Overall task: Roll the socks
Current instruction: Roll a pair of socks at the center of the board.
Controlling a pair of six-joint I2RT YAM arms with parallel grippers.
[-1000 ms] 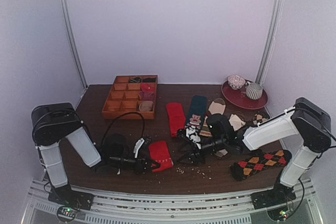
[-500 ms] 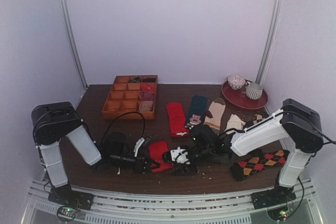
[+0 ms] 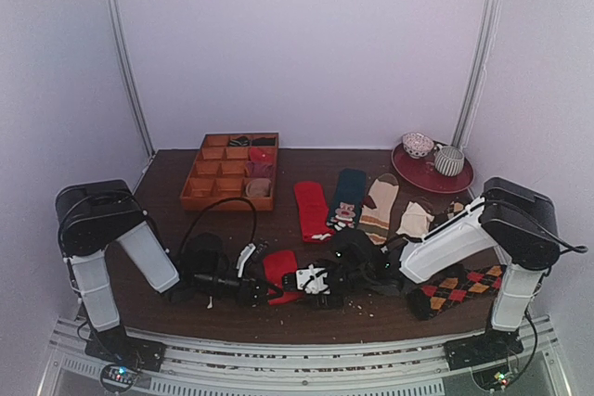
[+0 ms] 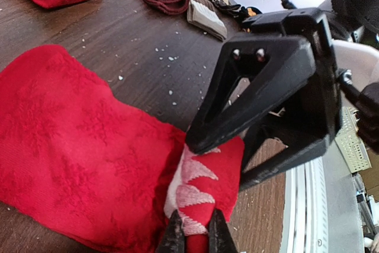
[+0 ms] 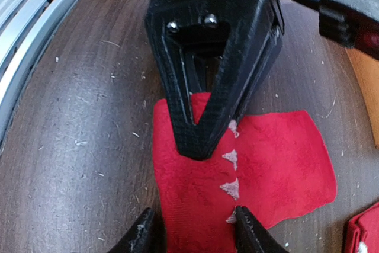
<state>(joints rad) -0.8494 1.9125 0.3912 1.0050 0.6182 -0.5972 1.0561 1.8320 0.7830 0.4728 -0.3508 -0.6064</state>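
Right jaws arrived parted astride red sock [image 5: 272, 158], patterned end pinched in left jaws.

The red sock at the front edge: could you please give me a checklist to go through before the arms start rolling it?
1. The left gripper is shut on the red sock at its patterned end: ok.
2. The right gripper is open, with a finger on either side of that end: ok.
3. The right gripper holds the sock: not ok, not yet closed.
4. Gap between the two grippers: cannot tell, they crowd together.
5. The second red sock lies apart, farther back: ok.
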